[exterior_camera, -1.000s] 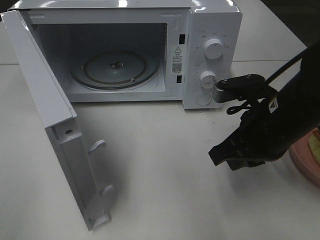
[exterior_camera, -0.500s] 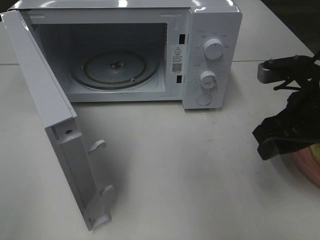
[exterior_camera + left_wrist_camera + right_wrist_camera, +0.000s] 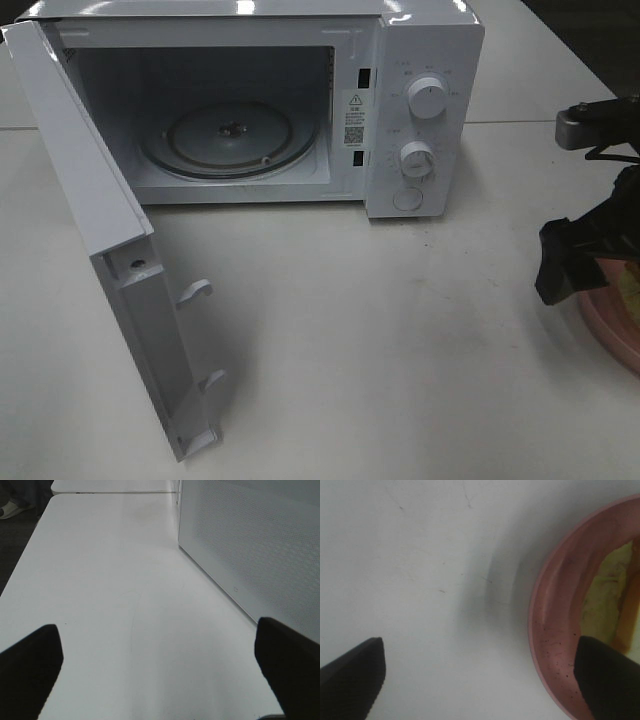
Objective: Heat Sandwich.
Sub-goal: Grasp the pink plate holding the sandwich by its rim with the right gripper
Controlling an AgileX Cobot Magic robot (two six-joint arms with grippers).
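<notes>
The microwave [image 3: 250, 100] stands at the back of the desk [image 3: 380, 350] with its door [image 3: 100, 250] swung wide open to the left. Its chamber holds a round glass turntable [image 3: 230, 135]. At the right edge of the desk lies a pink plate [image 3: 555, 630], and the sandwich [image 3: 607, 595] rests in it. Only a strip of its pale yellow-green filling and tan crust shows, since the plate runs out of every view.

The right claw [image 3: 480, 682] hangs at the plate's near rim with its jaws spread wide and nothing between them. One finger is over the plate's inner wall and the other over bare desk. Whether either finger touches the plate I cannot tell.

The left claw [image 3: 160, 672] is also spread wide and holds nothing. It hangs low over the desk beside the microwave's perforated side wall.

A second ago the right arm was further in, in front of the microwave's two dials [image 3: 420, 125], with its jaws already spread wide. It has since drawn back to the right, over the plate, and its jaws have stayed open. The microwave, its door and the turntable have not moved.
</notes>
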